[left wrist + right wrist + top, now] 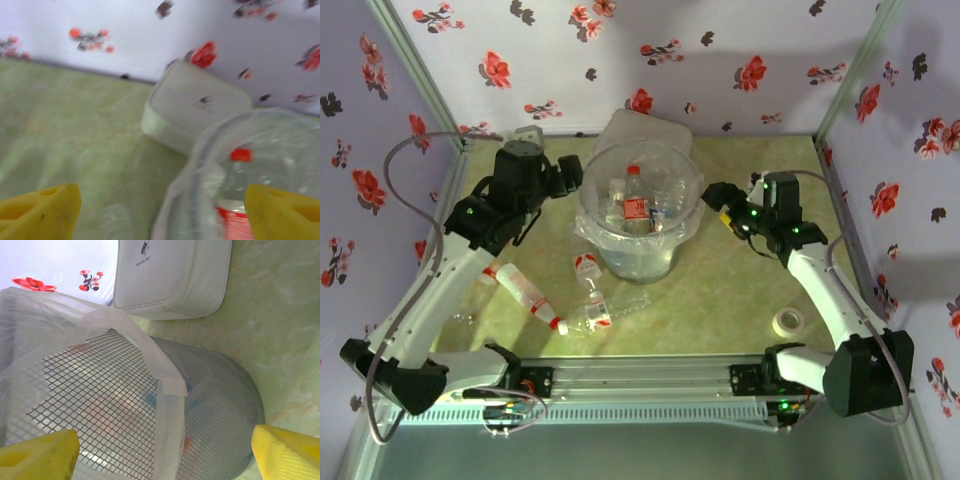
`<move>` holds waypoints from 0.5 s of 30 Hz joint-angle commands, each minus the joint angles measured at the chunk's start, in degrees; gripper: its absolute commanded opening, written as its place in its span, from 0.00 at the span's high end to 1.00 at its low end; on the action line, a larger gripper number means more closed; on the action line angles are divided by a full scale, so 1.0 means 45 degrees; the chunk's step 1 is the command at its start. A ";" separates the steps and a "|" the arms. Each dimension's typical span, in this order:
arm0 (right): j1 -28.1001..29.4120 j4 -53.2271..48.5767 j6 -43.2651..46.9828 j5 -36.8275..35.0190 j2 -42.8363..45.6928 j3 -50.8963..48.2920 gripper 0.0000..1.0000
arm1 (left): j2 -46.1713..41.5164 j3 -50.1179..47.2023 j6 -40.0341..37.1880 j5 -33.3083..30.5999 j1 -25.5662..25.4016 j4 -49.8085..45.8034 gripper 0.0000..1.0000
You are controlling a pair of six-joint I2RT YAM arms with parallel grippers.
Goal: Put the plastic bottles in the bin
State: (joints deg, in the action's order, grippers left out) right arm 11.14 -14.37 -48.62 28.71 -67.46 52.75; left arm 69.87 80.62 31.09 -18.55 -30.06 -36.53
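Observation:
The bin (640,235), a round mesh bucket lined with a clear bag, stands mid-table. Several plastic bottles lie inside it, one upright with a red cap and red label (635,203). More bottles lie on the table left of and in front of the bin: one with a red label (525,292), one small (588,267), one crushed (603,312). My left gripper (570,180) hovers open and empty at the bin's left rim (197,150), and the red-capped bottle (241,154) is visible through the bag. My right gripper (718,200) is open and empty, facing the bin's mesh wall (220,405).
A white square box (642,128) sits right behind the bin, against the back wall. A white tape roll (787,321) lies at the front right. Flowered walls close in the table on three sides. The bag's folded edge (167,385) hangs over the mesh.

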 commanded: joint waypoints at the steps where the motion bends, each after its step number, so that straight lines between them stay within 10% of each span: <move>1: 0.0081 0.0023 0.0179 -0.0088 -0.0014 -0.0009 0.10 | -0.0304 -0.1179 0.1236 0.1634 0.1265 -0.1121 0.12; 15: 0.0086 -0.0071 0.0299 -0.0191 -0.0525 0.0313 0.10 | 0.0357 -0.6634 0.2815 0.6244 0.2150 0.0441 0.03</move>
State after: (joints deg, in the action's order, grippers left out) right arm 11.14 -14.41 -48.45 28.67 -69.21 52.77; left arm 69.95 54.11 41.15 2.90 -20.56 -38.44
